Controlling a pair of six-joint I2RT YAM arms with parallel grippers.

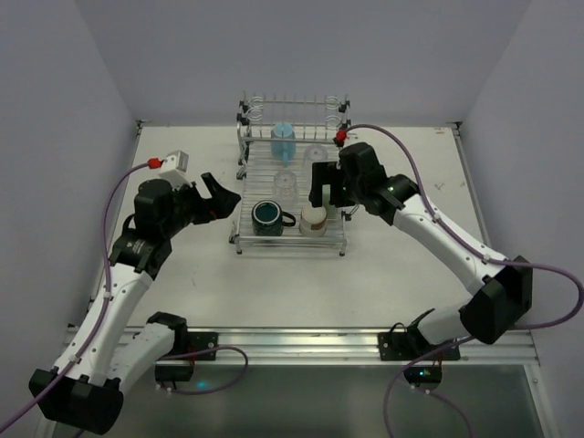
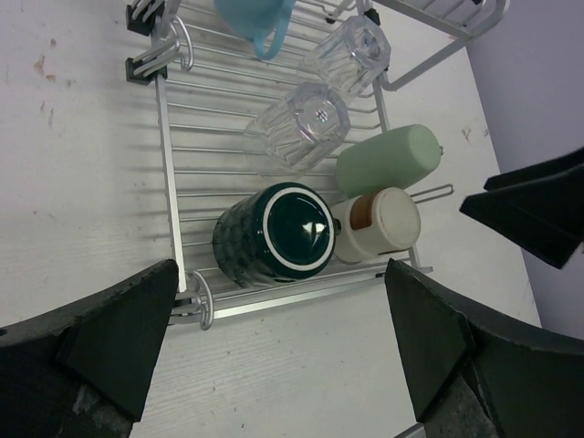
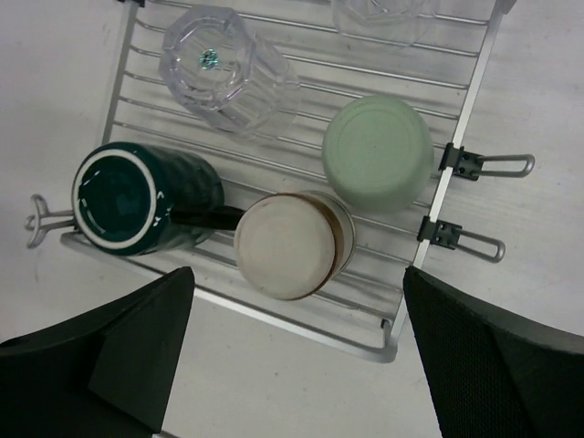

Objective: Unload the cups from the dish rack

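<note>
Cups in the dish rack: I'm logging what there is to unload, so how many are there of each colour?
Light blue cup: 1
Pale green cup: 1
Beige cup: 1
Dark teal mug: 1
Clear tumblers: 2
Total: 6

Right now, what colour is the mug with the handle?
The mug is dark teal; right wrist view.

Robot lab cell: bare white table (image 1: 411, 274), plain grey walls (image 1: 301, 55), aluminium mounting rail (image 1: 301, 343).

Bright, even overhead light — soft shadows under dish rack (image 1: 290, 196); wrist views sharp, near edges blurred.
</note>
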